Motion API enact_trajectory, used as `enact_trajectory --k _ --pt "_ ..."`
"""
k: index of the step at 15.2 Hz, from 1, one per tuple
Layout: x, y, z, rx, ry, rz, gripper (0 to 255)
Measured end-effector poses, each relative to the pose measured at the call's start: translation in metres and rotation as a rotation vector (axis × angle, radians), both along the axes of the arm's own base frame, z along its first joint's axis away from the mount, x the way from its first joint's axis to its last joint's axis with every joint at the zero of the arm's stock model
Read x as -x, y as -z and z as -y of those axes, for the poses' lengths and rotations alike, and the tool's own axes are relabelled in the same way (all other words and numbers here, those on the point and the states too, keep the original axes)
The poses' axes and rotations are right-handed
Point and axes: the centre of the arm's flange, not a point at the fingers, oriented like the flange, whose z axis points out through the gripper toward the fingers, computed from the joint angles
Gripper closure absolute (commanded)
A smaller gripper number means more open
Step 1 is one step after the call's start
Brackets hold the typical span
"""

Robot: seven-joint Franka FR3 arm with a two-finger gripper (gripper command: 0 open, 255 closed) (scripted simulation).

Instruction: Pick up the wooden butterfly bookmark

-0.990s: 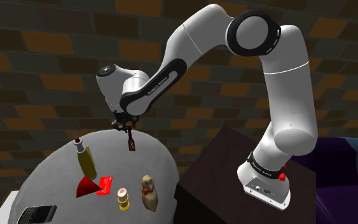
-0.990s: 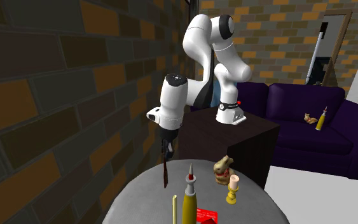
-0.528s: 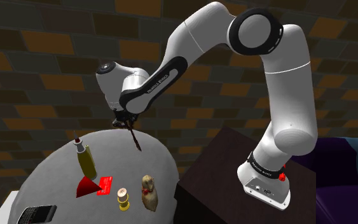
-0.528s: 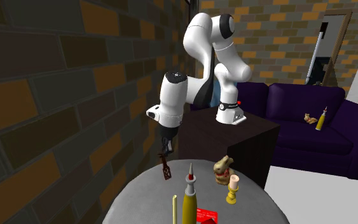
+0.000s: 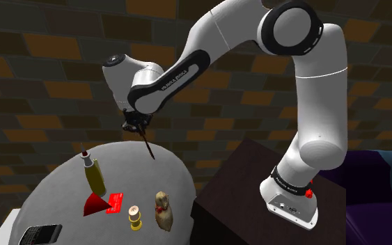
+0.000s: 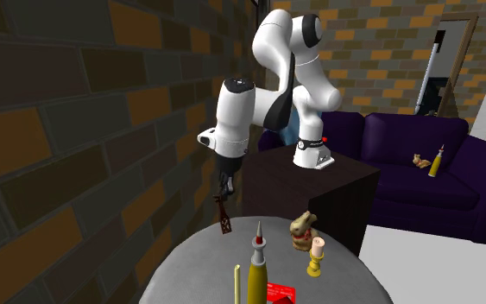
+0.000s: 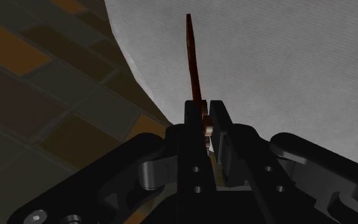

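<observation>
"The claw [image 7: 205, 108] is pinched almost shut on the bookmark [image 7: 191, 57] — both fingers clamp its top end, and the thin reddish-brown strip hangs away from them."

"Is it off the table?"

"Looks so to me. It dangles at a slight slant over the far edge of the round grey table [image 5: 55, 191], broad tip lowest, with air under it."

"So the grab's done?"

"I'd say so — this is the lift. The yellow bottle [image 5: 94, 175] and the little figurine [image 5: 162, 209] stand well apart from it."

"What next?"

"Raise it steadily, no jerks. Held by one end, a strip that thin could swing or slip."
</observation>
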Motion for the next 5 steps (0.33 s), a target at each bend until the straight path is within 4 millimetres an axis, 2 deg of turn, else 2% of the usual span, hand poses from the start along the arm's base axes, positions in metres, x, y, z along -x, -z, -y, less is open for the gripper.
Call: enact_trajectory --k 5 --pt "0.0 -0.023 -0.001 0.0 0.0 0.0 255"
